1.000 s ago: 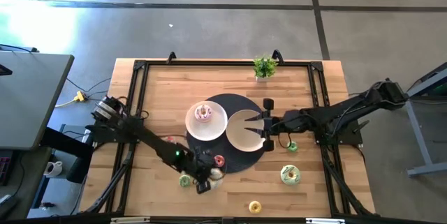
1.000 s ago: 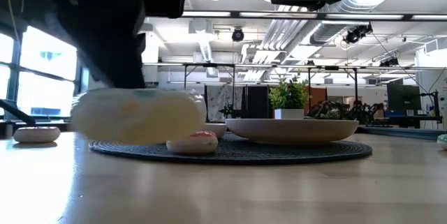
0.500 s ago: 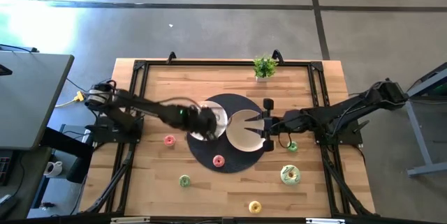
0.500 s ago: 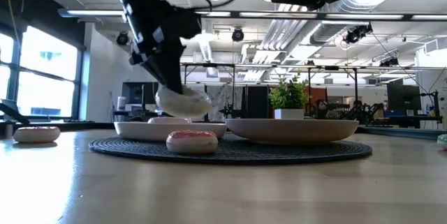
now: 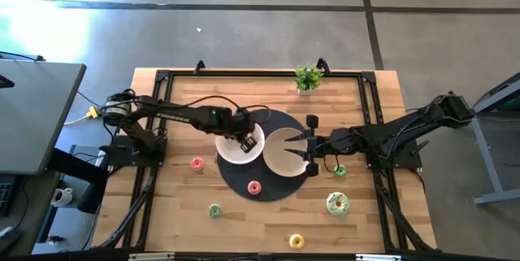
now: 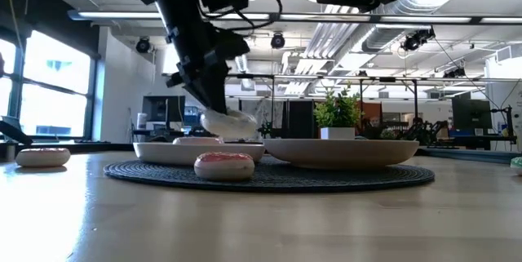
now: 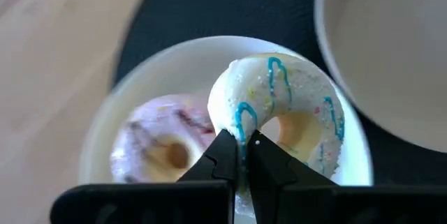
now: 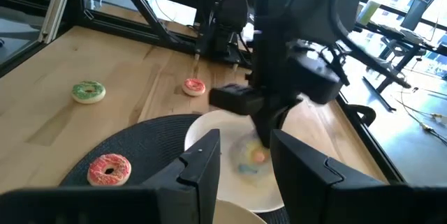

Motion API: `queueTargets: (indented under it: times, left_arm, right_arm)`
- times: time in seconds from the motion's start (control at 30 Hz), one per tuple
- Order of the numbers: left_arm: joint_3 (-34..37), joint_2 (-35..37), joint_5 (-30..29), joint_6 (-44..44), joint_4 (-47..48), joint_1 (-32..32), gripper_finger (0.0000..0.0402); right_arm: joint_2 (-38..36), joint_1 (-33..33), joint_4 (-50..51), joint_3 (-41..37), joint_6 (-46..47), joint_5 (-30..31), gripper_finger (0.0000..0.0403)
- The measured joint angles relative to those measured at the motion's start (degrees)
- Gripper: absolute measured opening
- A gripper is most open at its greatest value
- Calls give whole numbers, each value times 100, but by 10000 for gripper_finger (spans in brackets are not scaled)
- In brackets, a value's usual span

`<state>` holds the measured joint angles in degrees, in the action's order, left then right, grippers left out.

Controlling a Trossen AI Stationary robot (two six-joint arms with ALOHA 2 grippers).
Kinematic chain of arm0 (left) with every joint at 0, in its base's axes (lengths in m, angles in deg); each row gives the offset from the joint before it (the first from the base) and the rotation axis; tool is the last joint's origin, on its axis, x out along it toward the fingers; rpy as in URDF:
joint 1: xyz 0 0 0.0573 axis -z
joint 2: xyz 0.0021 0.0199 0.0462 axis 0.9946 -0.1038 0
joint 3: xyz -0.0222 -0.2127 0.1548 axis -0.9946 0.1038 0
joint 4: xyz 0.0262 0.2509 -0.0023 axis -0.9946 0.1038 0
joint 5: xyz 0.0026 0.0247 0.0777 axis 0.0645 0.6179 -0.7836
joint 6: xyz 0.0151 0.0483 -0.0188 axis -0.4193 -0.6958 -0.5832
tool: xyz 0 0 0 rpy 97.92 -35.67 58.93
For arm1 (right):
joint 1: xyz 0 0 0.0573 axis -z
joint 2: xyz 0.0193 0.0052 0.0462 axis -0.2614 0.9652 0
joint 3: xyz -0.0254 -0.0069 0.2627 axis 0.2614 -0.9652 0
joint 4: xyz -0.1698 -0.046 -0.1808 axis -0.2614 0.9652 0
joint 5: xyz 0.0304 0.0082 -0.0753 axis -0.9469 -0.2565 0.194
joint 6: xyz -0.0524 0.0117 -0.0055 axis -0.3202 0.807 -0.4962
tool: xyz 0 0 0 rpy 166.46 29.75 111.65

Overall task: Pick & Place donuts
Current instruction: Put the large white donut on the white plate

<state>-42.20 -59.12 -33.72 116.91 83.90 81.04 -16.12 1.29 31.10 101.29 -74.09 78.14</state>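
Observation:
My left gripper is shut on a cream-white donut with blue icing lines and sprinkles, above the left white plate. A pink-iced donut lies flat on that plate. In the low view the held donut hangs just over the plate. My right gripper is open high above the right plate. Both plates rest on a dark round mat, where a pink donut also lies. My left gripper pinches the cream-white donut between its two fingers at the ring's near side. The fingers slant down from the table's left. The donut is lifted clear, tilted, hanging below the fingertips over the left plate.
Loose donuts lie on the wood: pink, green, yellow, a larger green-white one and a small green one by the right arm. A potted plant stands at the far edge. A black frame borders the table.
My left gripper, shut on the cream-white donut throughout, has swung from near the table's near edge toward the far edge. It has carried the donut lifted clear to a spot over the left plate. The right arm has kept still.

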Motion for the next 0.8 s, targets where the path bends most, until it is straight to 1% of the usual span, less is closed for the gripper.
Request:
queueTargets:
  times: [0.1,0.17,0.23,0.37,0.63,0.7,0.8]
  left_arm:
    - [17,-108,243,-2,-34,4,10]
    - [-12,-154,300,-2,-252,2,10]
    - [7,-171,261,-3,-122,0,10]
    - [2,-174,-51,-26,-171,0,10]
    - [4,-176,39,-258,-189,0,11]
    - [4,-176,156,-257,-219,0,16]
    - [4,-176,272,-257,-332,0,38]
  right_arm:
    - [0,0,4,0,4,0,124]
    - [0,0,9,0,35,0,124]
    - [0,0,8,0,93,0,124]
    - [0,0,5,0,142,9,124]
    - [0,0,7,0,139,16,124]
    - [0,0,7,0,142,16,124]
    - [0,0,7,0,144,17,124]
